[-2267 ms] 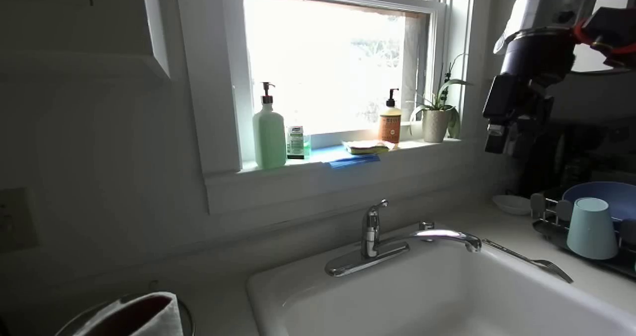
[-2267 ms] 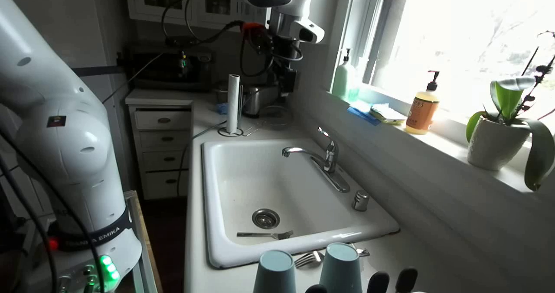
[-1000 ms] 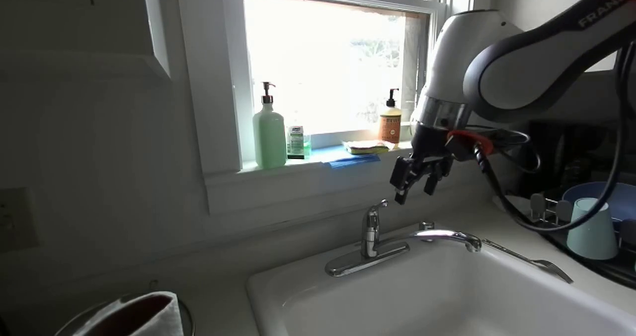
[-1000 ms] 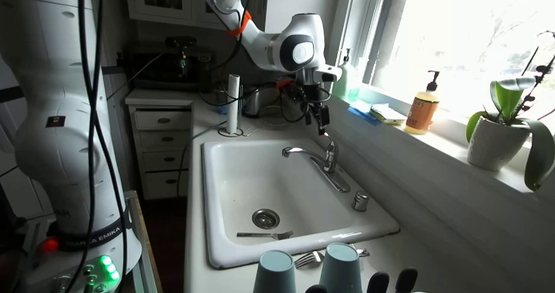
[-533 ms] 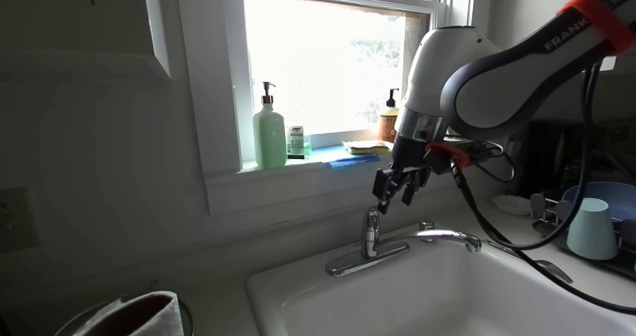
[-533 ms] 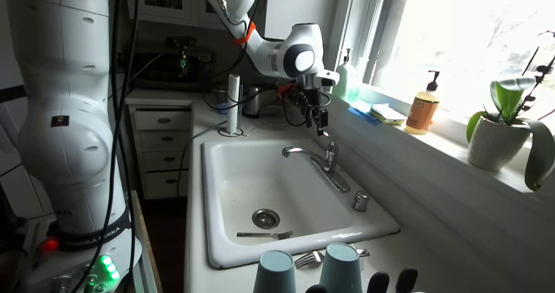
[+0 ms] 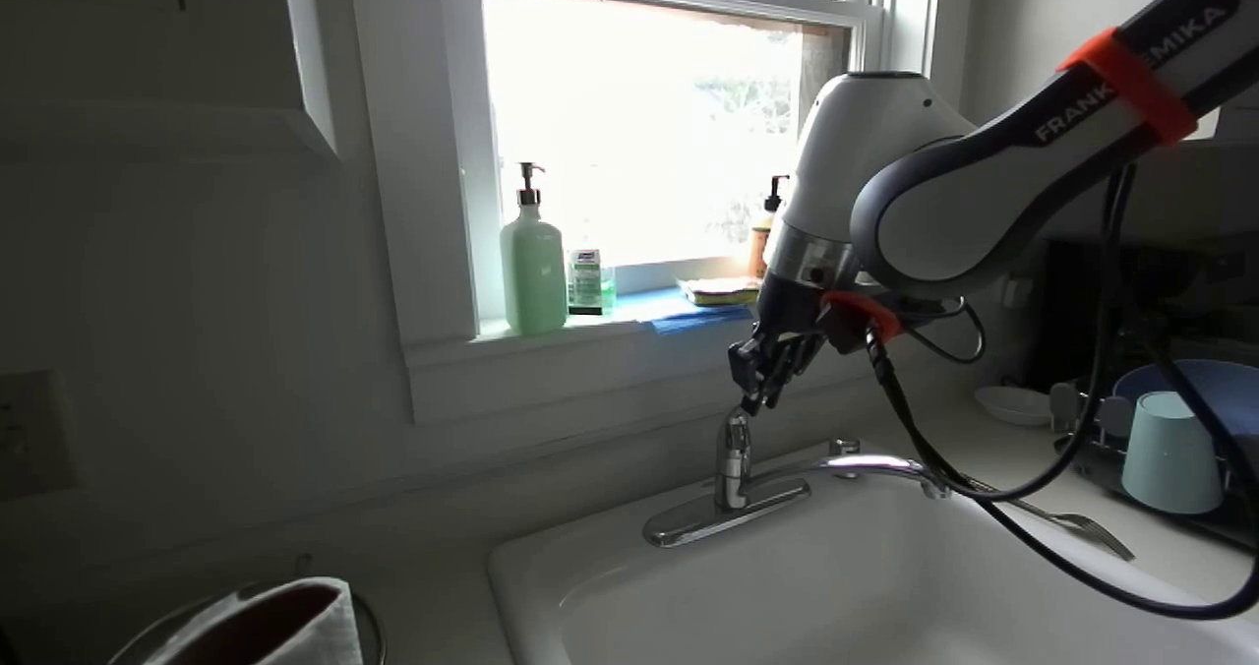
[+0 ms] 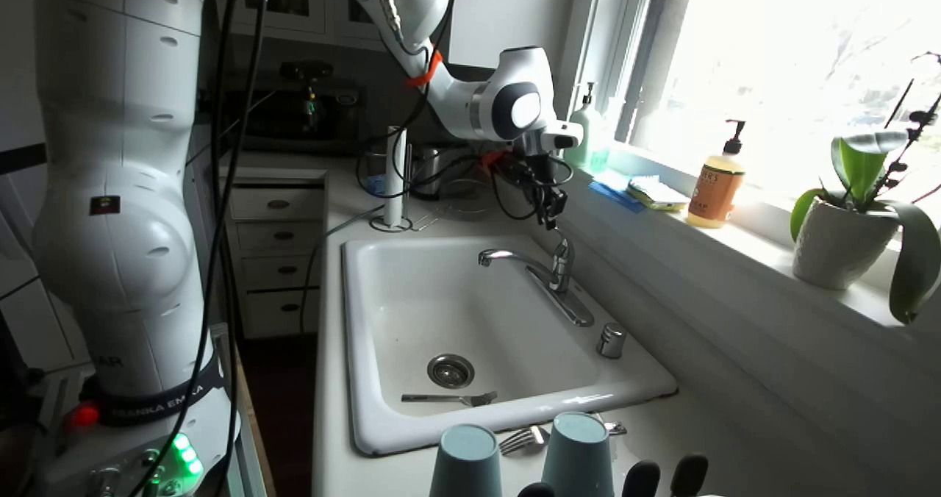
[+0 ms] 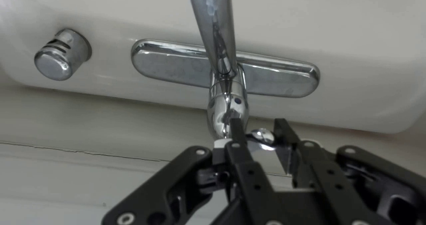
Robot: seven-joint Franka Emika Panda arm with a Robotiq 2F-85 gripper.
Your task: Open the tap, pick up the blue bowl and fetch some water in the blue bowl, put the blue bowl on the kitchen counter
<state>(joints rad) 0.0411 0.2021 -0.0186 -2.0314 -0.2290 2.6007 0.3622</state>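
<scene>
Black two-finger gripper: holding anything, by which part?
Can't tell: the rounded tip of the silvery metal tap lever shows between the gripper's fingers; contact on both sides unclear.

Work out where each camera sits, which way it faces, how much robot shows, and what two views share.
An exterior view: near the white roll, facing the tap and window; the arm enters from picture right, ending in the pincer.
An exterior view: behind the teal cups, looking along the sink; the base, much of the arm and the pincer show.
Wrist view: carried on the arm, looking down on the tap; only the pincer shows.
Both exterior views share the tap, window and pincer.
</scene>
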